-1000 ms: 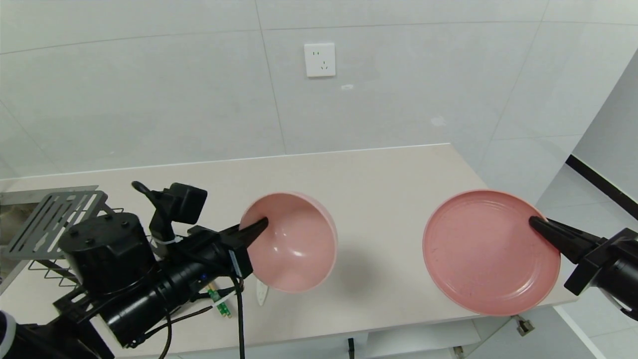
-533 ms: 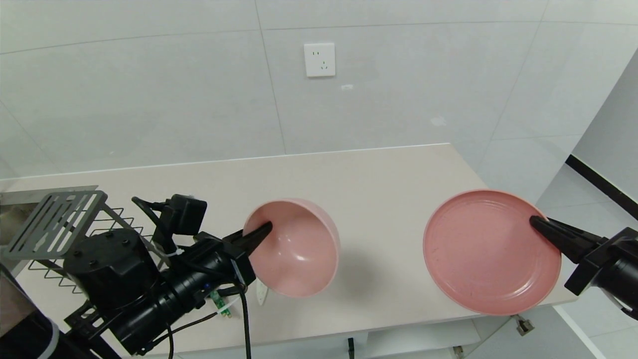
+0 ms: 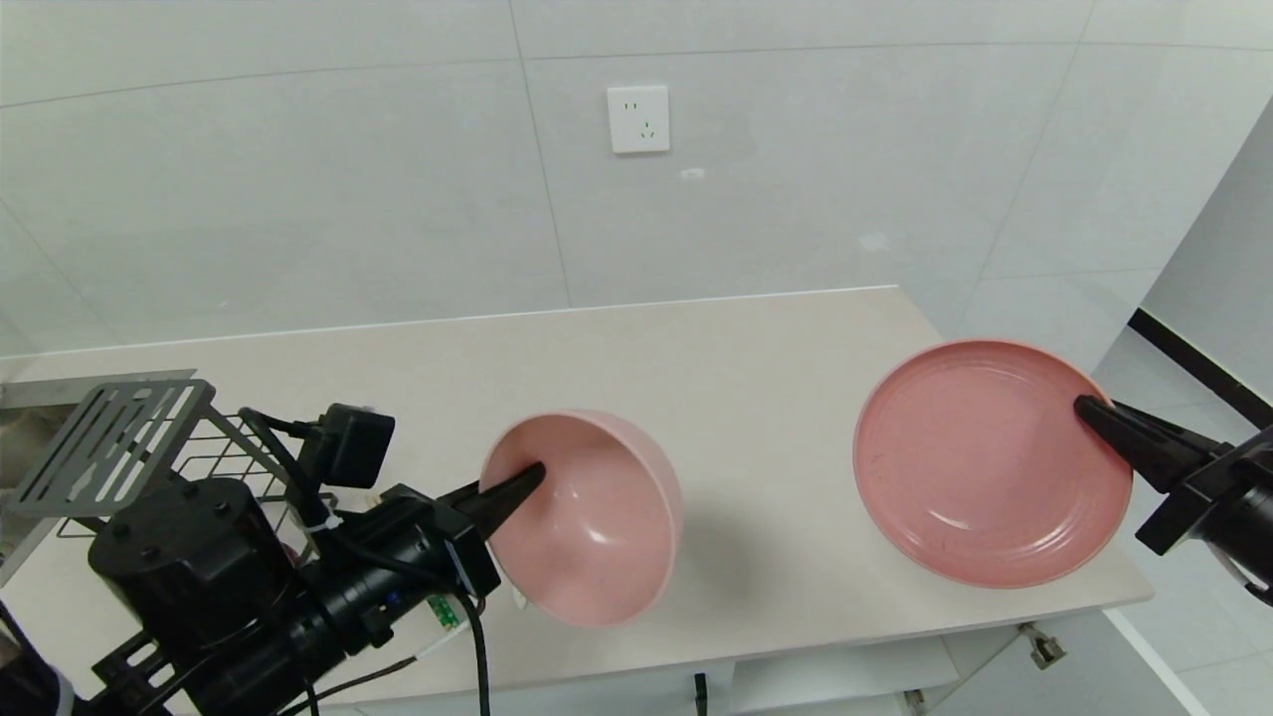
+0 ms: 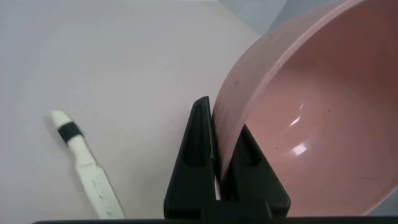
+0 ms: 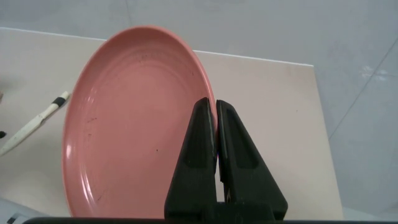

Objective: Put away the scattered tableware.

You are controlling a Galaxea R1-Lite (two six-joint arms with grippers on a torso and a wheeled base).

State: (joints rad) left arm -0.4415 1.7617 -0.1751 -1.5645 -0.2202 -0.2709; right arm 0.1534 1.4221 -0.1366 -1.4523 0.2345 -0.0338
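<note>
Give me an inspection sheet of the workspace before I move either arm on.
Surface: beige countertop, smooth, set against the wall.
Job's things: pink bowl tilted, held at its rim on the left; pink plate tilted, held at its rim on the right; white utensil with a black band lying on the countertop beside the bowl.
Clutter: small green item on the countertop by the left gripper.
Grippers: left gripper shut on the bowl; right gripper shut on the plate.
Cables: black cable hanging by the left wrist.
Surroundings: wire dish rack at the countertop's left end; tiled wall with a socket.

Left tool (image 3: 527, 473), right tool (image 3: 1089, 408) clamped, raised.
</note>
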